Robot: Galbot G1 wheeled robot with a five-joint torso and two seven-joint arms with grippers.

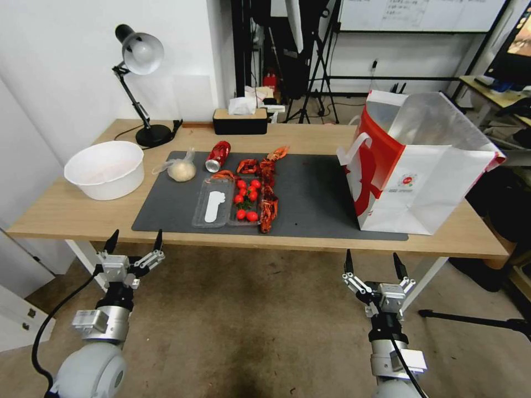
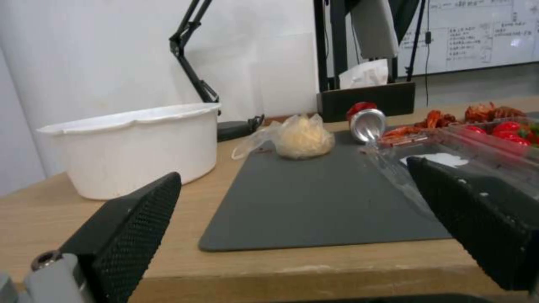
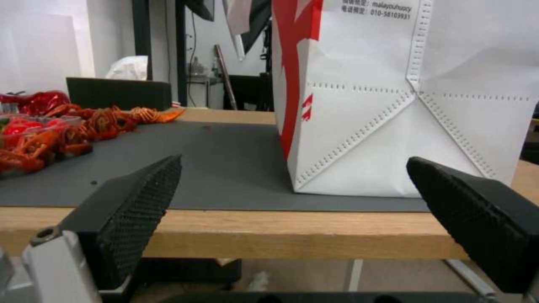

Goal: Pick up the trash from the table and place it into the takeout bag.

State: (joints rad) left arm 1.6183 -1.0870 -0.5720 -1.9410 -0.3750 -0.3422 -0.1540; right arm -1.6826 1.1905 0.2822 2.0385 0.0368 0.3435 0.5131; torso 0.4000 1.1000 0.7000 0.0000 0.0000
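On the light-wood bench (image 1: 66, 213) lies a dark grey mat (image 1: 315, 204). The white-and-red takeout bag (image 1: 420, 166) stands upright and open at the mat's 3 o'clock end. Toward the mat's 9 o'clock side lies the trash: a knotted clear bag (image 1: 180, 168) at the far corner, a crushed red can (image 1: 217, 155) on its side just beside it, red crayfish shells (image 1: 267, 190) strung along the middle, and a clear plastic tray (image 1: 227, 203) holding cherry tomatoes (image 1: 246, 199). A white basin (image 1: 105, 168) sits off the mat at 9 o'clock. Both hands hover just off the near edge of the bench, touching nothing: the left hand (image 1: 134, 241) with its fingers spread, the right hand (image 1: 374, 263) likewise spread.
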